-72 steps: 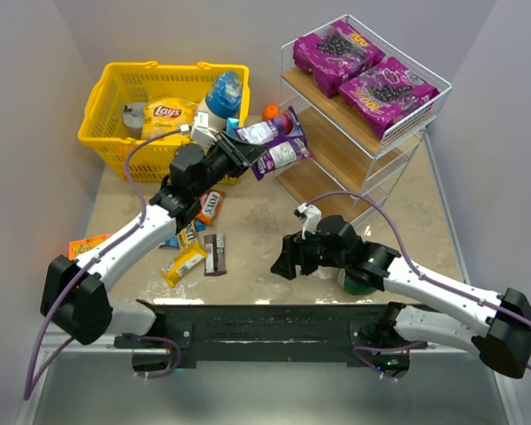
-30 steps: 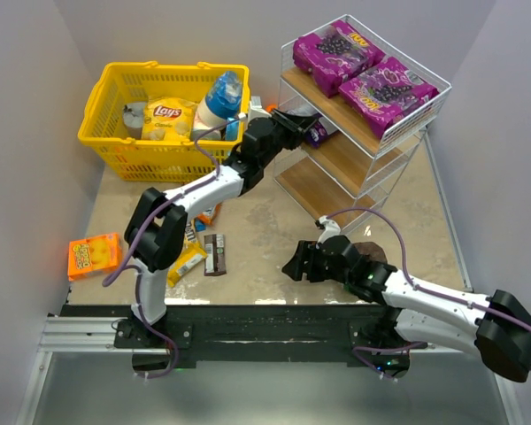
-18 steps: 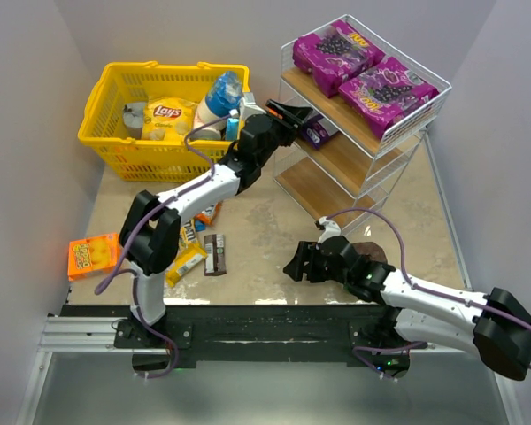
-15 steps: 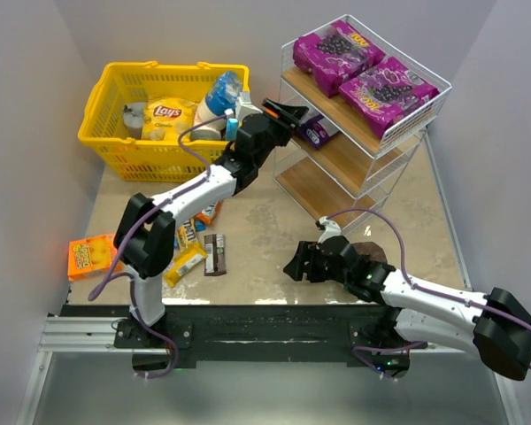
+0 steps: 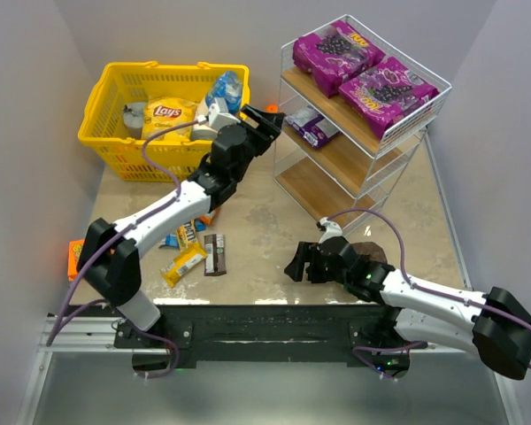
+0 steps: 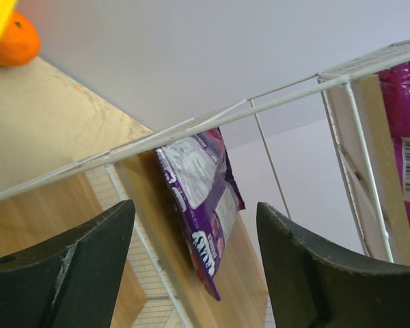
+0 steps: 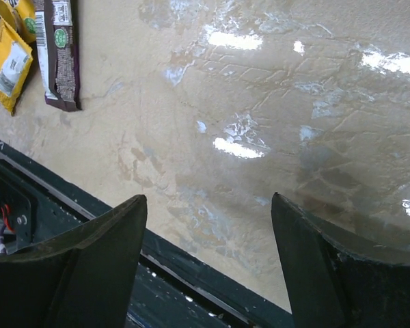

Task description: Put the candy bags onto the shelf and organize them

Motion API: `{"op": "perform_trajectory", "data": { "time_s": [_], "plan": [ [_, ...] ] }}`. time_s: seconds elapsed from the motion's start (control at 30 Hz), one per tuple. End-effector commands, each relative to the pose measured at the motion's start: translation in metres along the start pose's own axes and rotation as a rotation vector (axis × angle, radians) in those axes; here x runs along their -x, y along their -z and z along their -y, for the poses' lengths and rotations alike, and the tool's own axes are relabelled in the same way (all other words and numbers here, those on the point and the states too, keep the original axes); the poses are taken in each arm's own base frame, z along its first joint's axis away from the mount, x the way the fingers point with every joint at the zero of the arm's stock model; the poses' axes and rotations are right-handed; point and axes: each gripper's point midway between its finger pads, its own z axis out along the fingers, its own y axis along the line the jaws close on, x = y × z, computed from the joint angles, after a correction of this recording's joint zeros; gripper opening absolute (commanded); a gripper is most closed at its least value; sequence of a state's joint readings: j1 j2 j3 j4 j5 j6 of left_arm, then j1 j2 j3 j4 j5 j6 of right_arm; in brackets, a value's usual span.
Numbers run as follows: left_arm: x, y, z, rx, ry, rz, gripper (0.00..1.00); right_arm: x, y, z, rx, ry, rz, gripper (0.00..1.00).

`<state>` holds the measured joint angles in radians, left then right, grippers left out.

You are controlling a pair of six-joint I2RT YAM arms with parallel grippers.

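1 purple bag (image 5: pixel 311 127) on shelf (image 5: pixel 354 156), left tool (image 5: pixel 269 115) withdrawn

The left arm (image 5: pixel 159 212) and the right arm (image 5: pixel 434 297) each have smooth white link shells joined by bulky black joint housings, and both are bolted to a black rail (image 5: pixel 265 320). A thin purple cable (image 5: pixel 144 158) loops along each arm. The left pincer (image 6: pixel 195 208) and the right pincer (image 7: pixel 208 199) have broad, matte black, wedge-shaped fingers.
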<state>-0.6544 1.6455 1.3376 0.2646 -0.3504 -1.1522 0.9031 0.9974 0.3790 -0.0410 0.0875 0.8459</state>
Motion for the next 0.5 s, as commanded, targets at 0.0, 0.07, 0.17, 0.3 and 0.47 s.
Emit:
{"op": "perform_trajectory", "data": {
  "time_s": [0.0, 0.07, 0.17, 0.3, 0.47],
  "plan": [
    [0.047, 0.035, 0.002, 0.023, -0.128, 0.124, 0.82, 0.018, 0.001, -0.015, 0.019, -0.007, 0.048, 0.8],
    [0.051, 0.053, -0.001, 0.017, -0.172, 0.117, 0.85, 0.025, 0.001, -0.02, 0.019, -0.014, 0.06, 0.8],
    [0.051, 0.076, -0.018, 0.04, -0.321, 0.07, 0.87, 0.033, -0.001, -0.033, 0.034, -0.011, 0.058, 0.8],
    [0.053, 0.114, -0.08, 0.203, -0.439, -0.021, 0.89, 0.043, -0.015, -0.056, 0.083, 0.011, 0.067, 0.8],
    [0.058, 0.166, -0.146, 0.333, -0.488, -0.106, 0.89, 0.049, -0.056, -0.098, 0.131, 0.073, 0.035, 0.76]
  ]
}}
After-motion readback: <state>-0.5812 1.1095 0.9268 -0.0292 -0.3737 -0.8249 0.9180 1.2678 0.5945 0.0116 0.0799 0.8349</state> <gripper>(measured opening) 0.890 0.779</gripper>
